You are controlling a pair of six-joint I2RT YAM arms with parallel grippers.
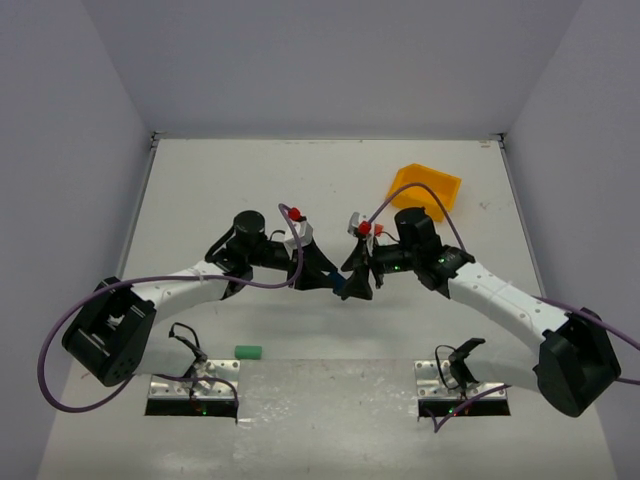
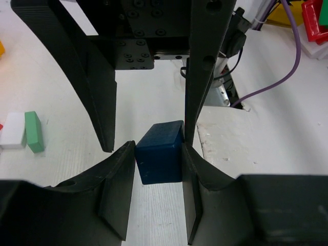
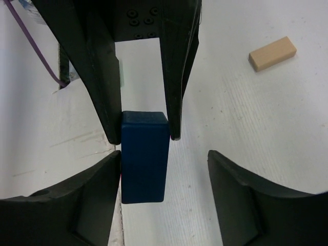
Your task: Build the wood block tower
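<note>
Left jaws pinching blue block [image 2: 160,154] | right jaws spread around it (gap one side)

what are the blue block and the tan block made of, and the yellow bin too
Blue block: probably wood under matte, opaque dark blue paint; no grain shows, and the edges are slightly rounded.
Tan block: seems bare, unpainted wood, judging by its pale, dull tone; the grain is too small to tell.
Yellow bin: looks like moulded plastic, with even bright colour and smooth walls.
</note>
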